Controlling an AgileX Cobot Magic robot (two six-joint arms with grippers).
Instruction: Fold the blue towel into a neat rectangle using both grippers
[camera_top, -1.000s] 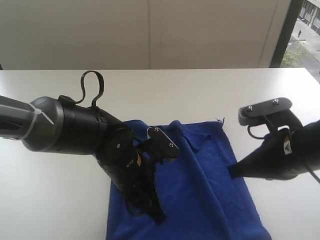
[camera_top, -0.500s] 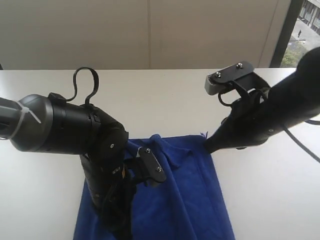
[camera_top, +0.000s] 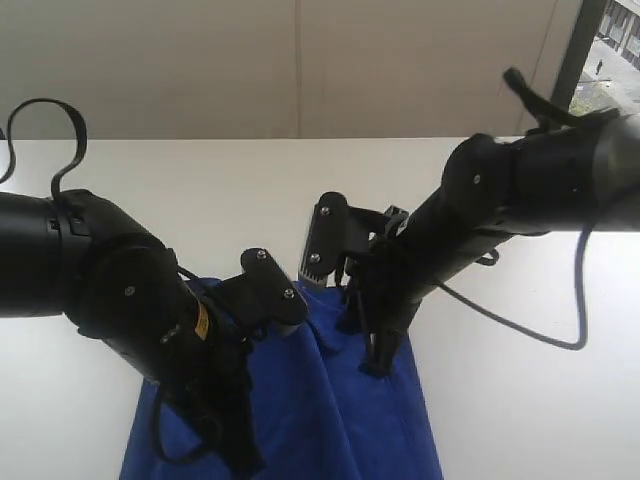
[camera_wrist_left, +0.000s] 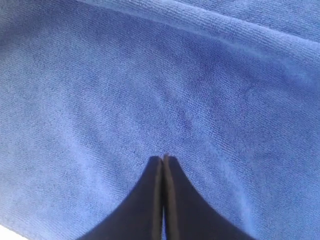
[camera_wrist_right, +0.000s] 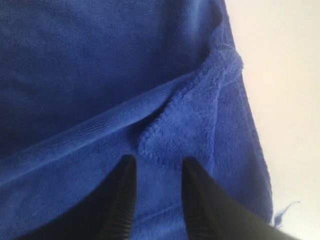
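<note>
blue towel (camera_top: 345, 410) lies bunched on the white table (camera_top: 240, 190), near centre, running off the near edge of the exterior view. left gripper (camera_wrist_left: 164, 159) is at the towel's left part: fingers pressed tight together, can't tell if the tips touch the cloth or if any fabric is pinched. right gripper (camera_wrist_right: 156, 162) is at the towel's right edge toward the far end: jaws apart, straddling a folded-over hemmed corner, bare table just beside it.

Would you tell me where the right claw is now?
The right claw is right of centre in the exterior view, open over the right edge of the blue towel, its tips flanking a folded-over corner beside the table.
</note>
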